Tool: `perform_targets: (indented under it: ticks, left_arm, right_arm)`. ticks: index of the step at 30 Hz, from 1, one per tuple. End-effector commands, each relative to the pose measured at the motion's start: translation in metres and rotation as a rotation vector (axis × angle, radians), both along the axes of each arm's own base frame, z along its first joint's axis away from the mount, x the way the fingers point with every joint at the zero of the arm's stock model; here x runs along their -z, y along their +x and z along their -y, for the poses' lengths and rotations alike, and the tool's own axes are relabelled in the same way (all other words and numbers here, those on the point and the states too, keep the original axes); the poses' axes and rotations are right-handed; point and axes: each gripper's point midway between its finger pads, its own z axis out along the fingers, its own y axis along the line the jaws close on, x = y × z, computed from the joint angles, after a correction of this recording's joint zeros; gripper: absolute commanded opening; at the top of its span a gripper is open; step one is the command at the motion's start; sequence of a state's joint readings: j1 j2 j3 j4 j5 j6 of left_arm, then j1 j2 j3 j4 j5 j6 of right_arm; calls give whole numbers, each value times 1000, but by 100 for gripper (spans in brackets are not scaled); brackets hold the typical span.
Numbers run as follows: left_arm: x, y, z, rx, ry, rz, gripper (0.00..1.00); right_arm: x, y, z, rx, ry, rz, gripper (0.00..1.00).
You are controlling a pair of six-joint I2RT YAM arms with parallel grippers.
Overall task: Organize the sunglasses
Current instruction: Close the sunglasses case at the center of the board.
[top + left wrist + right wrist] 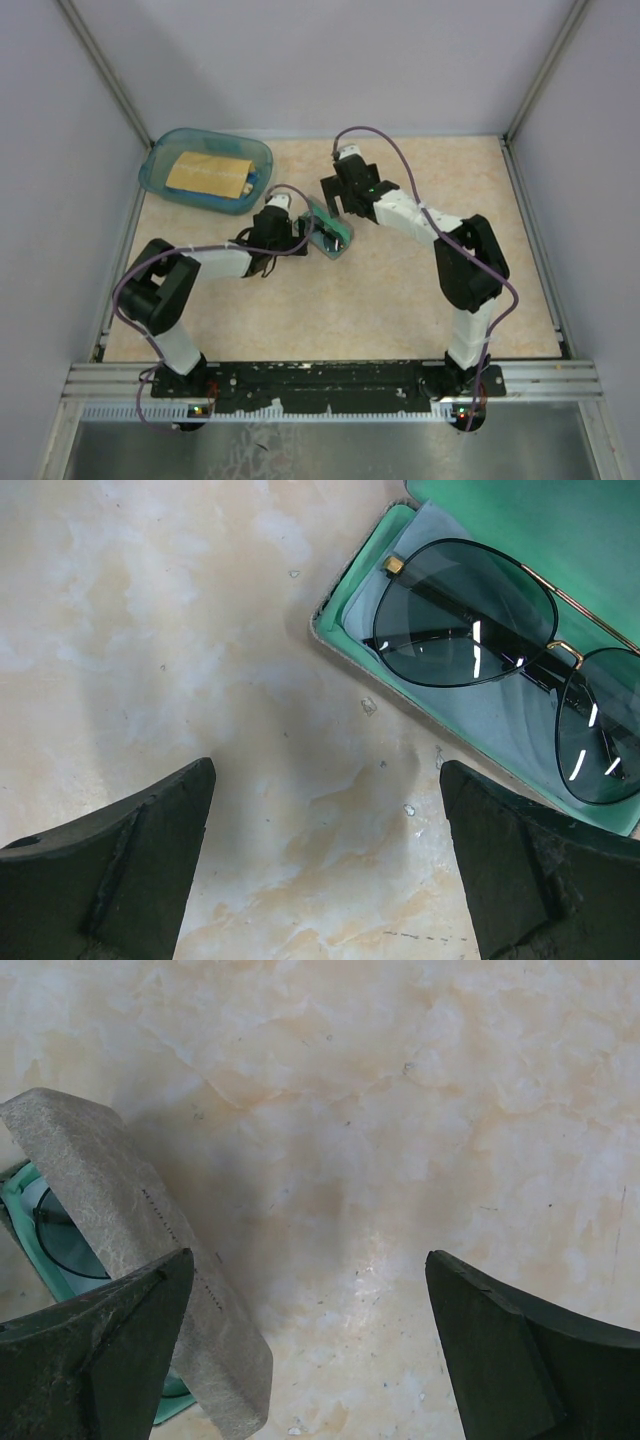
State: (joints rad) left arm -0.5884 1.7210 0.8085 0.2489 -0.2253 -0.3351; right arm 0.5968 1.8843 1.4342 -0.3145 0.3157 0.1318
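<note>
The sunglasses (480, 630) lie folded on a blue cloth (470, 715) inside the open case (350, 590), mid-table. The left gripper (325, 860) and right gripper (310, 1350) hang beside it, fingers apart, empty. A tub (165, 170) in the far left corner holds a tan pack (208, 172).

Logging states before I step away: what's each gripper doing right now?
Left gripper: open, holding nothing.
Right gripper: open, holding nothing.

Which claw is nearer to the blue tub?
Left. The left claw is right of the tub, at the case's left side; the right claw is farther right, at the case's far side.
</note>
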Motion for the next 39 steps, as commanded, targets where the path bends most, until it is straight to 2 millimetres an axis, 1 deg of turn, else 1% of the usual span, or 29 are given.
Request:
perform_targets:
  ticks: [1,5,12,22,30,39]
  left_arm:
    - [11,-3,1,-4,43,-14,100]
    - [15,-3,1,-13,53,-9,100]
    - [15,-1,6,-13,45,6,100]
    - [17,0,13,-2,25,9,100]
    - [18,-1,15,0,20,5,100]
    - [18,-1,16,2,19,7,100]
  right_arm:
    - [-22,6,-8,-11,36,64,99]
    - [-21,6,-9,-10,37,61,99]
    - [-17,4,-10,-16,23,52,99]
    - [-14,-4,-20,-42,25,46,99]
    - [-10,-11,-25,-59,23,33,99]
    - [3,-24,-32,-77,28,0,99]
